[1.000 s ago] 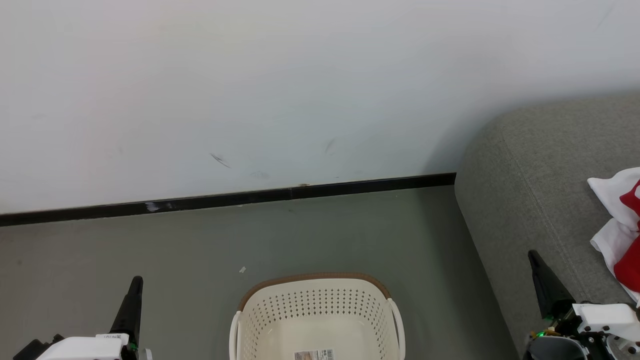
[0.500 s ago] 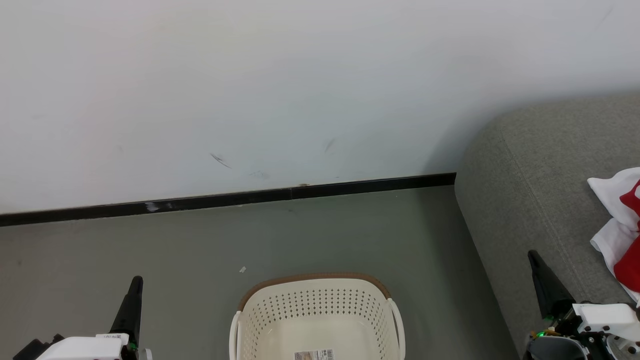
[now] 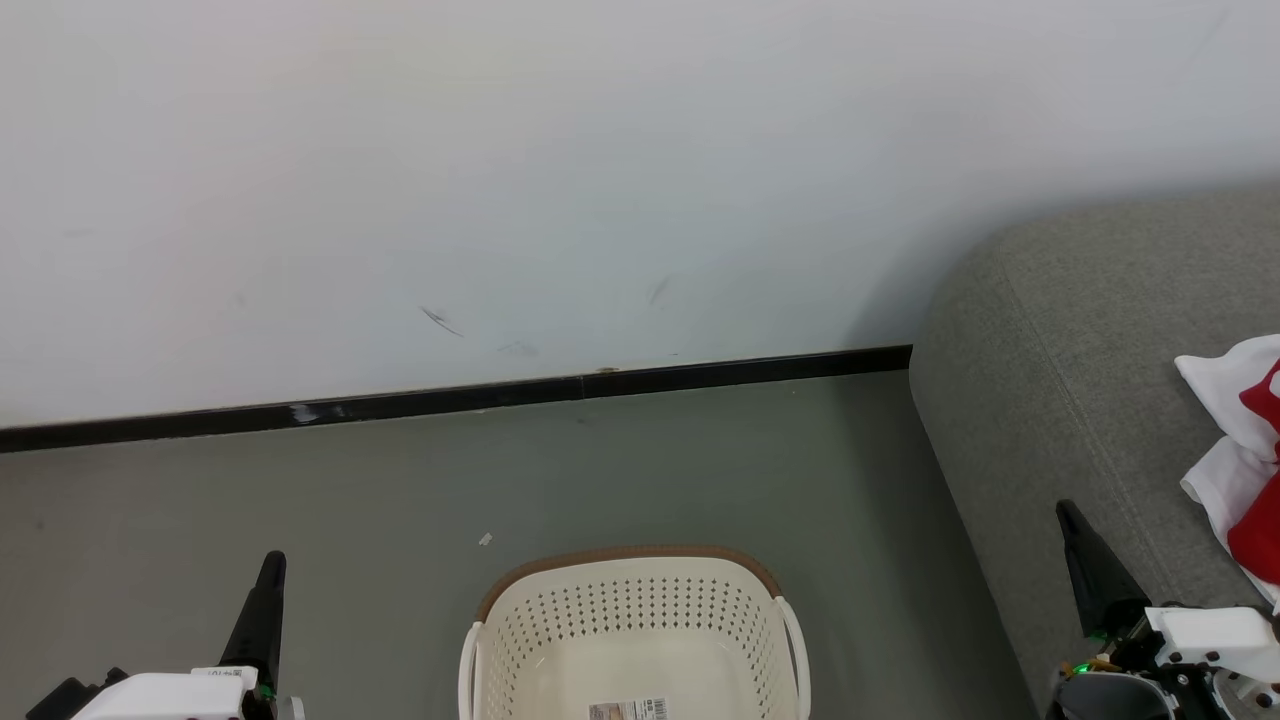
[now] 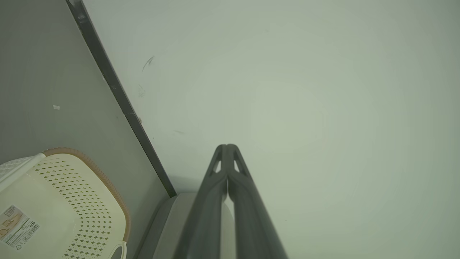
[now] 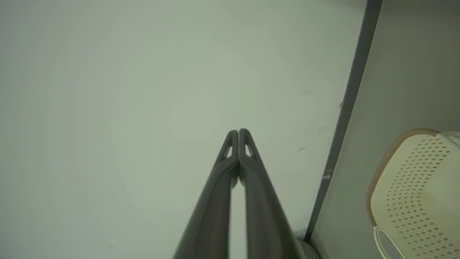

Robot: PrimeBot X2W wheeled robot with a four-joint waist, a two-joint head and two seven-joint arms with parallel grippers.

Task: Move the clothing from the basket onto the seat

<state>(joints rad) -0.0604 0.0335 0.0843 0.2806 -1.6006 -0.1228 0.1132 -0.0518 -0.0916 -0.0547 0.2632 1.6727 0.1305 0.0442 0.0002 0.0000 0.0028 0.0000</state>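
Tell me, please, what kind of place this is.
Probably an indoor room, home-like or a test space: a grey upholstered seat by a white wall with a dark skirting, and a laundry basket on the grey floor.

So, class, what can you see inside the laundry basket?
Inside the basket, a printed label lies on its bare cream floor; no garments show. The near part is cut off by the picture's edge, so it cannot be checked. Red-and-white clothing lies on the seat.

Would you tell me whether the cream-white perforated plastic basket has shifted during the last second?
No: the basket stays put, equally far below the black skirting board.
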